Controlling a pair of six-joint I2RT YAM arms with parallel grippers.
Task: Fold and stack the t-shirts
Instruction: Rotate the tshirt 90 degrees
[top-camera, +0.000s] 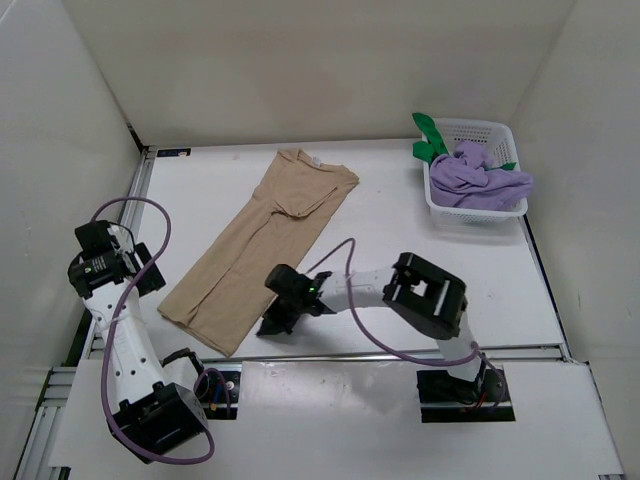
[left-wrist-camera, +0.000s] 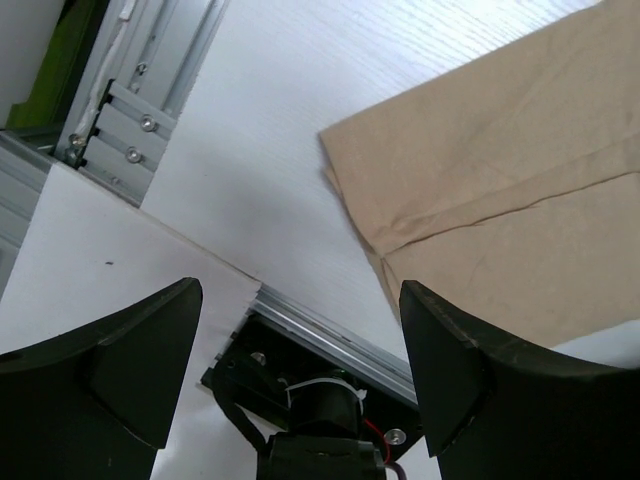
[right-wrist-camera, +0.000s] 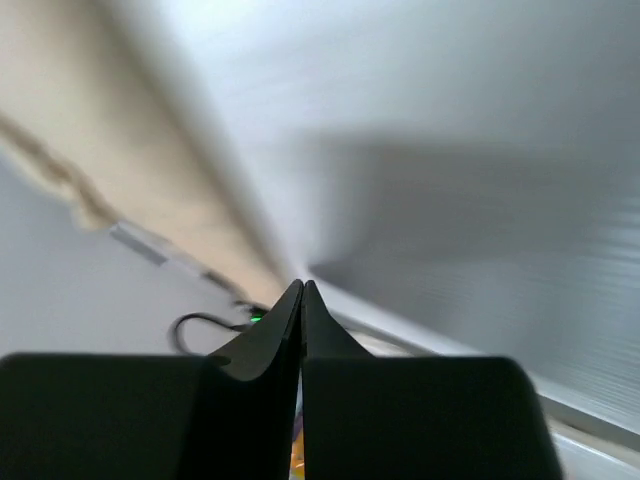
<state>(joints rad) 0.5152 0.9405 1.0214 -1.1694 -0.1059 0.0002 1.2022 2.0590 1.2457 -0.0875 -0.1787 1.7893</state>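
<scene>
A tan t-shirt (top-camera: 255, 240), folded lengthwise into a long strip, lies diagonally on the white table. Its near corner shows in the left wrist view (left-wrist-camera: 500, 180), and a blurred edge shows in the right wrist view (right-wrist-camera: 120, 130). My left gripper (top-camera: 148, 272) is open and empty, held above the table left of the shirt's hem (left-wrist-camera: 298, 300). My right gripper (top-camera: 272, 322) is shut with nothing visible between the fingers, low at the table just beside the shirt's near right edge (right-wrist-camera: 302, 285).
A white basket (top-camera: 490, 128) at the back right holds a crumpled purple shirt (top-camera: 480, 178) and a green one (top-camera: 430, 140). White walls enclose the table. A metal rail (left-wrist-camera: 330, 340) runs along the near edge.
</scene>
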